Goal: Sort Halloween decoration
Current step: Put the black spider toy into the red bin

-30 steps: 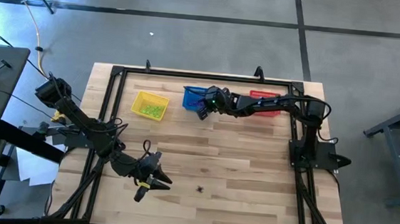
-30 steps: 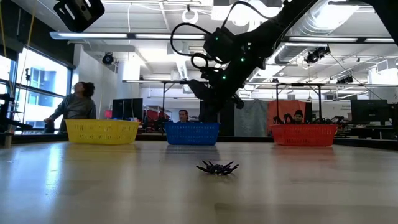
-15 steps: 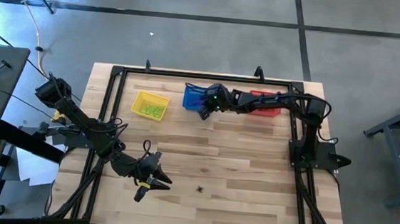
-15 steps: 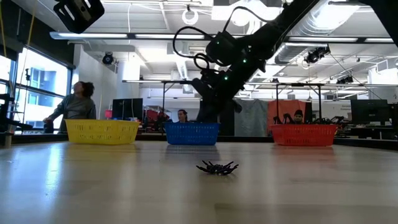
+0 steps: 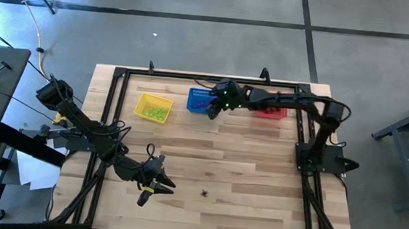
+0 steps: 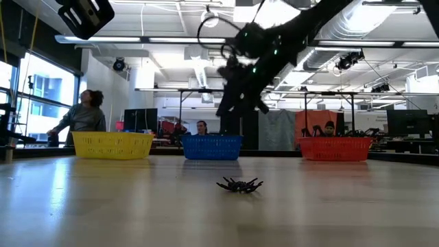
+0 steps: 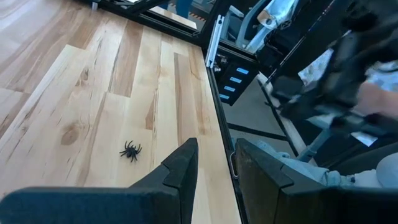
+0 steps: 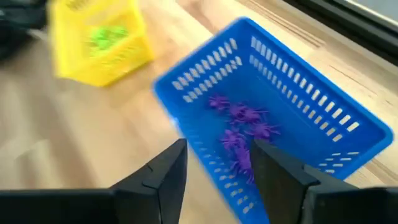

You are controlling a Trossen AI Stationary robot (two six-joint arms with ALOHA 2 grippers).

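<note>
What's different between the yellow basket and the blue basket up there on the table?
The yellow basket holds green trinkets; the blue basket holds purple ones. The right gripper hangs over the blue basket with its fingers apart and empty, while nothing hangs over the yellow basket. Seen from above, the yellow basket sits left of the blue one. Both are slotted plastic baskets near the table's far edge.

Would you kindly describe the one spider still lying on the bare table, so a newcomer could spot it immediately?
Start at the pale wooden table inside its black frame, then look away from the three mesh baskets lined along the far edge, toward the near half. There, beside the left gripper, lies a tiny black plastic spider. Unlike the green and purple ones, it sits alone on open wood, in no basket.
</note>
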